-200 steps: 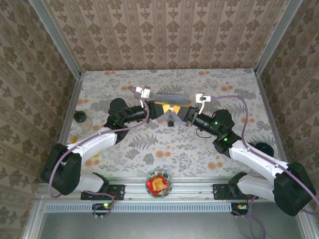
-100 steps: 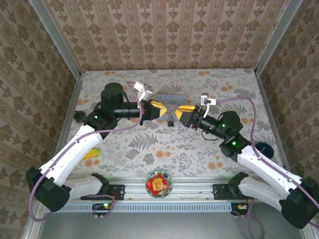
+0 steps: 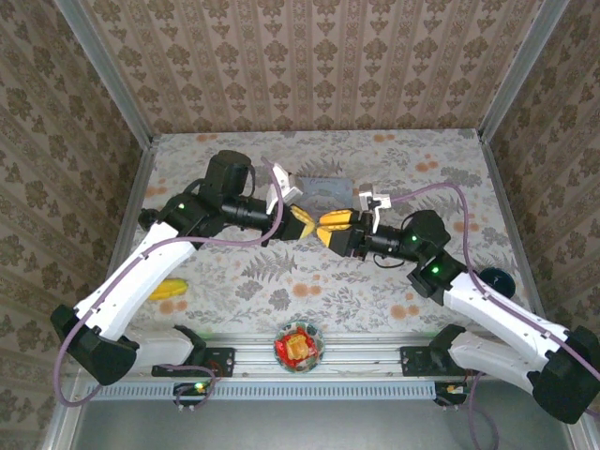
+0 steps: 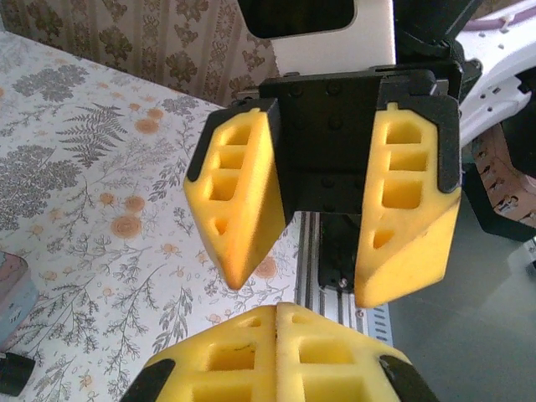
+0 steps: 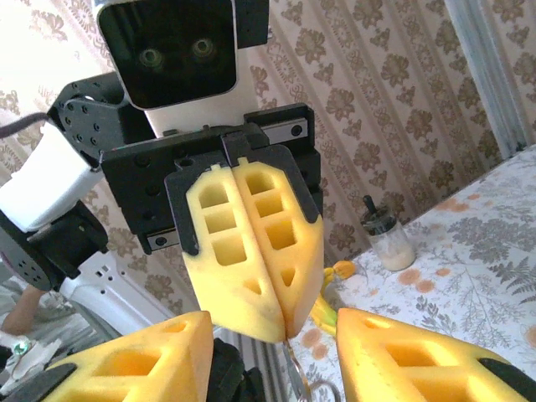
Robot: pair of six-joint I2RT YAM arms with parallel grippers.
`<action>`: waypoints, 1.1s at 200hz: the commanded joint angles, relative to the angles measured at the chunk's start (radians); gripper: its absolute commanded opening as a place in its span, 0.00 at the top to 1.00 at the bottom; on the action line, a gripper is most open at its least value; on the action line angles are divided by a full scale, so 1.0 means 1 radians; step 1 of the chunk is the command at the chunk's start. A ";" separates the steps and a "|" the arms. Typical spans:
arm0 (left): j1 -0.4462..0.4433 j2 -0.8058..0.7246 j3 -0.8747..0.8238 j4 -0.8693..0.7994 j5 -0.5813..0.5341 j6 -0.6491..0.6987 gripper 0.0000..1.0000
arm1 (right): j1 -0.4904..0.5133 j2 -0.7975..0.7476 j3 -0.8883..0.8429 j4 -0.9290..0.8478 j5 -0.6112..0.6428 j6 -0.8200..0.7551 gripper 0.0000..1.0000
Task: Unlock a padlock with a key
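Left claw (image 3: 305, 223) pinched tight, yellow fingers flat together. Right claw (image 3: 330, 227) partly spread, holding nothing.

Top view:
- Both claws are raised over the middle of the table (image 3: 422, 169), tip to tip and nearly touching.
- The left arm reaches in from the left, the right arm from the right.
- A pale tin (image 3: 323, 187) lies just behind the claws.
- A bowl (image 3: 277, 345) of red and yellow bits sits at the near edge, between the arm bases.
- A dark round object (image 3: 494, 278) sits beside the right arm, well apart from the claws.

Left wrist view:
- Left claw's own fingers (image 4: 226, 360) meet along a closed seam at the bottom of the frame.
- The right claw (image 4: 301, 289) faces them just beyond, with a clear gap between its two fingers.
- A corner of the tin (image 4: 10, 289) shows at lower left.
- A small black thing (image 4: 10, 373) lies just below that corner, cut by the edge. Cannot tell what it is.

Right wrist view:
- Left claw (image 5: 280, 327) seen head-on, fingers sealed, tips reaching between the right claw's own fingers (image 5: 151, 360).
- A thin silvery loop hangs just under those tips and runs to the bottom edge. It reads as the key with its ring.
- Cannot tell whether the left claw pinches it.
- A small jar (image 5: 387, 243) stands on the table by the wall
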 commanded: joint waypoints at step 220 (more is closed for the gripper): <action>0.039 -0.066 -0.032 0.096 0.044 -0.060 1.00 | 0.008 0.059 0.044 0.028 -0.072 -0.017 0.67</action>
